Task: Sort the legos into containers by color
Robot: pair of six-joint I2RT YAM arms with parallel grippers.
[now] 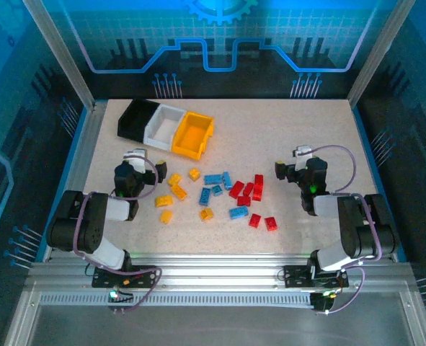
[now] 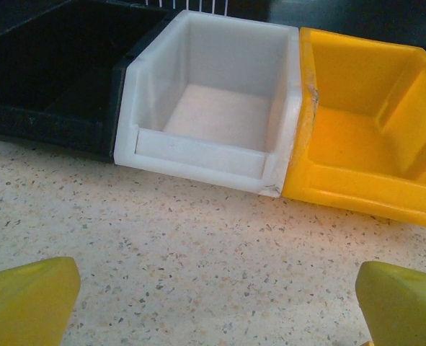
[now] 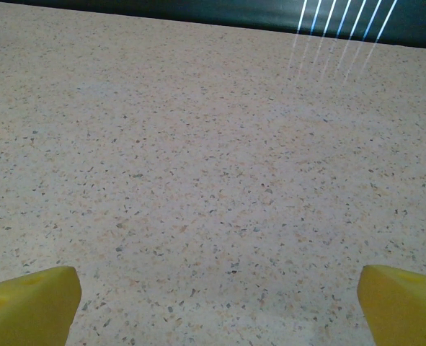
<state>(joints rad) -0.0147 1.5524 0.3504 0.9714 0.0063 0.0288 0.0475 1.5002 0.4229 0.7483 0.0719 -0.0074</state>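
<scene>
Bare speckled desk (image 3: 198, 144) is stretching ahead of the right pincer (image 3: 216, 303); it and the left pincer (image 2: 216, 303) are both gaping wide, holding nothing. Near the far left corner, a smooth plastic black bin (image 2: 47, 126), white bin (image 2: 198, 155) and yellow-orange bin (image 2: 357, 187) are sitting joined, the white one's floor bare. Small studded red, blue and yellow plastic bricks (image 1: 213, 179) are lying scattered mid-desk.

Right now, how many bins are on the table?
3, joined in a row on the far side of the table, left of centre. From left to right: black bin, white bin, yellow-orange bin. None appears hidden.
</scene>
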